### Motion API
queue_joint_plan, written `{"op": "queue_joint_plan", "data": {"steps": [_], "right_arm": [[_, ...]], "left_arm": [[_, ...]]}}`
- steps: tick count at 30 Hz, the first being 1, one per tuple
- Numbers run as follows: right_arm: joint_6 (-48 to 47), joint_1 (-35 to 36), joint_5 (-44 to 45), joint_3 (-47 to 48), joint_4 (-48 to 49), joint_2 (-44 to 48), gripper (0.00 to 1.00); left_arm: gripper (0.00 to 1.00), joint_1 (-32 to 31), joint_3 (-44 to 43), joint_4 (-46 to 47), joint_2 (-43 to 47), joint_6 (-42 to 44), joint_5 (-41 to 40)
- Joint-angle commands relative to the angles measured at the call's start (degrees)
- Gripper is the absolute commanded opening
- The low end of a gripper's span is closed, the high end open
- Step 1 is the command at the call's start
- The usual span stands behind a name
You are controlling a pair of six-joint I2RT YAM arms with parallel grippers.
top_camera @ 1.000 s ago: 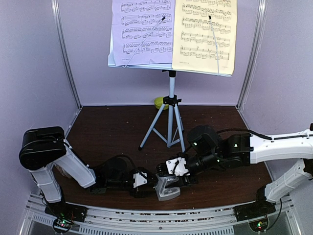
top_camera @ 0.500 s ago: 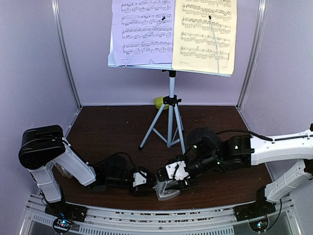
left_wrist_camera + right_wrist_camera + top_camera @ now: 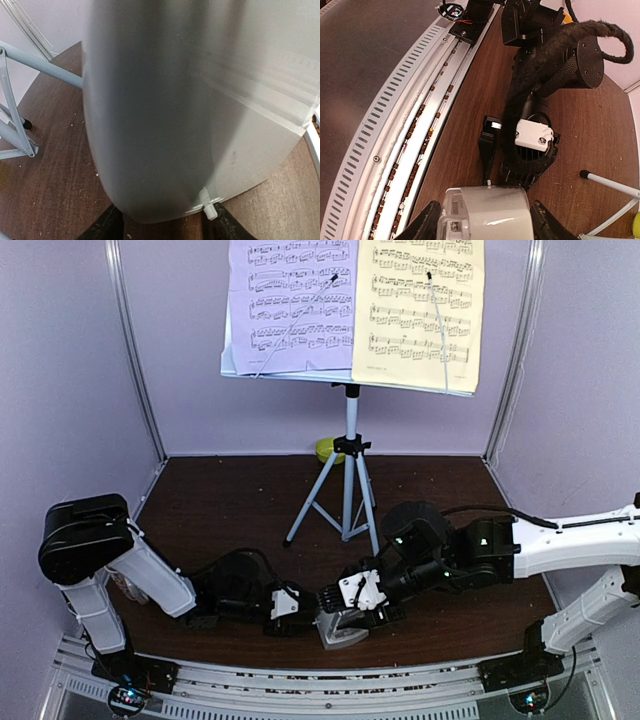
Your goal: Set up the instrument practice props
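Note:
The music stand (image 3: pixel 350 490) rises on its silver tripod at the back, with a lavender page (image 3: pixel 290 305) and a yellow page (image 3: pixel 420 310) on its desk. The white metronome (image 3: pixel 343 625) with its clear cover is held upright near the table's front edge. My right gripper (image 3: pixel 347 614) is shut on it, a finger on each flank (image 3: pixel 487 222). My left gripper (image 3: pixel 309 603) faces it from the left. The metronome (image 3: pixel 190 110) fills the left wrist view. My left gripper (image 3: pixel 165 229) is open, one finger close on each side of the metronome's end.
A small green bowl (image 3: pixel 328 448) sits behind the tripod. Tripod legs (image 3: pixel 20 135) spread just beyond the metronome, and one foot (image 3: pixel 585 174) shows in the right wrist view. The slotted metal rail (image 3: pixel 395 125) runs along the table's front edge, close to the metronome.
My right gripper has kept the metronome about where it was. My left gripper's jaws have narrowed around its end.

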State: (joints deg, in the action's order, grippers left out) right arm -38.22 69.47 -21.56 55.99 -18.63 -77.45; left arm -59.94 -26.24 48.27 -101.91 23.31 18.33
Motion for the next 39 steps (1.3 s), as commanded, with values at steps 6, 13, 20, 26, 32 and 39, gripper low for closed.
{"op": "queue_joint_plan", "data": {"steps": [6, 13, 20, 26, 32, 39], "right_arm": [[-2.57, 0.22, 3.63, -0.12, 0.09, 0.61, 0.11], [-2.41, 0.21, 4.07, 0.00, 0.18, 0.36, 0.11], [3.78, 0.00, 9.01, 0.01, 3.96, 0.74, 0.08], [14.94, -0.82, 12.40, 3.98, 6.62, -0.98, 0.12], [25.72, -1.54, 20.55, 8.87, 4.97, -5.68, 0.13], [38.86, -1.67, 29.01, 8.36, 14.05, -6.81, 0.17]], "left_arm": [[0.56, -0.06, -1.79, 1.38, 0.92, 0.62, 3.20], [0.58, -0.02, -1.58, 1.23, 0.99, 0.60, 3.11], [0.80, 1.54, 4.40, 9.65, 4.95, -5.09, -2.16], [0.85, 3.32, 9.49, 11.92, 12.89, -13.74, -12.64], [0.90, 3.70, 13.91, 10.93, 21.40, -18.78, -23.93], [0.98, 5.18, 10.58, -4.16, 31.49, -25.53, -30.62]]}}
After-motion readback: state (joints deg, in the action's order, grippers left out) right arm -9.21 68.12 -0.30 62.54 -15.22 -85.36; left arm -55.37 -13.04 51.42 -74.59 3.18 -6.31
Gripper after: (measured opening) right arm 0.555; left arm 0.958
